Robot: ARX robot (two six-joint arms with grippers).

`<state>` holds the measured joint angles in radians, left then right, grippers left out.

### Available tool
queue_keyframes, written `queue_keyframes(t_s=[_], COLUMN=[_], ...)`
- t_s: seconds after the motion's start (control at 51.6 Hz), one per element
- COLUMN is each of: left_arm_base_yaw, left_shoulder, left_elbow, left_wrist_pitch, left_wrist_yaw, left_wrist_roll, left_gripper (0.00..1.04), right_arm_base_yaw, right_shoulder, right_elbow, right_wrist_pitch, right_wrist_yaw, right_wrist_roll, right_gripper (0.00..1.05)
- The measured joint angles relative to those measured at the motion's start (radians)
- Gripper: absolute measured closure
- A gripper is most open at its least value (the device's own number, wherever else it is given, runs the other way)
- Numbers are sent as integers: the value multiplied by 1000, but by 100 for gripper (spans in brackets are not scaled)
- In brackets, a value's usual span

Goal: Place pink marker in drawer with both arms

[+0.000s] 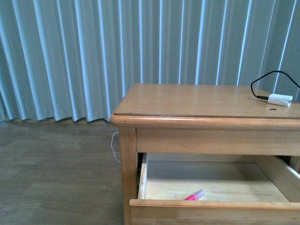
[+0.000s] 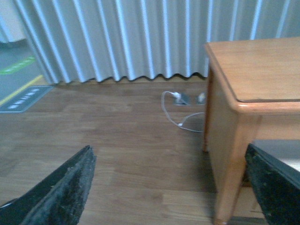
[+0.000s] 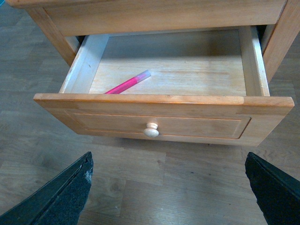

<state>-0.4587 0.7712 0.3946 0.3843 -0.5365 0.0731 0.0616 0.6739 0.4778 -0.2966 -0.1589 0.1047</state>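
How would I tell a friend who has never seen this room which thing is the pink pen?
Find the honey-coloured cabinet before the pale curtains; its drawer is pulled open. On the drawer's pale floor, near the front wall, lies the pink marker: slim, bright pink with a pale cap, the only thing inside.

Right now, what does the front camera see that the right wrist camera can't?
Only the front view shows the white adapter with black cable on the wooden tabletop, and the pale blue curtain. Only the right wrist view shows the round pale knob on the front of the honey-coloured wooden drawer. Both show the bright pink marker lying inside that open drawer.
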Motion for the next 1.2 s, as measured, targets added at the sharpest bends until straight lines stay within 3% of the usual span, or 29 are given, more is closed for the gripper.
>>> queue_keyframes(t_s=[0.116,0.504,0.775,0.872,1.202], left_arm_base_yaw=[72,265,339,428,456], left_shoulder=[-76,-271,-371,-407,-506], left_elbow=[-71,-246,-305,-320,-355], left_wrist_pitch=[-12,-35,-74,-97,-159], left_wrist_yaw=[166,351,423,528,536], left_wrist_roll=[-43,-68,-74,-75,-75], left_gripper=[33,101,101,101,101], right_arm_base_yaw=[0,0,0,0,0], right_shoulder=[0,0,0,0,0], right_elbow=[0,0,0,0,0], right_wrist_pitch=[0,0,0,0,0], right_wrist_yaw=[0,0,0,0,0], right_wrist_roll=[0,0,0,0,0], right_gripper=[9,9,9,9,9])
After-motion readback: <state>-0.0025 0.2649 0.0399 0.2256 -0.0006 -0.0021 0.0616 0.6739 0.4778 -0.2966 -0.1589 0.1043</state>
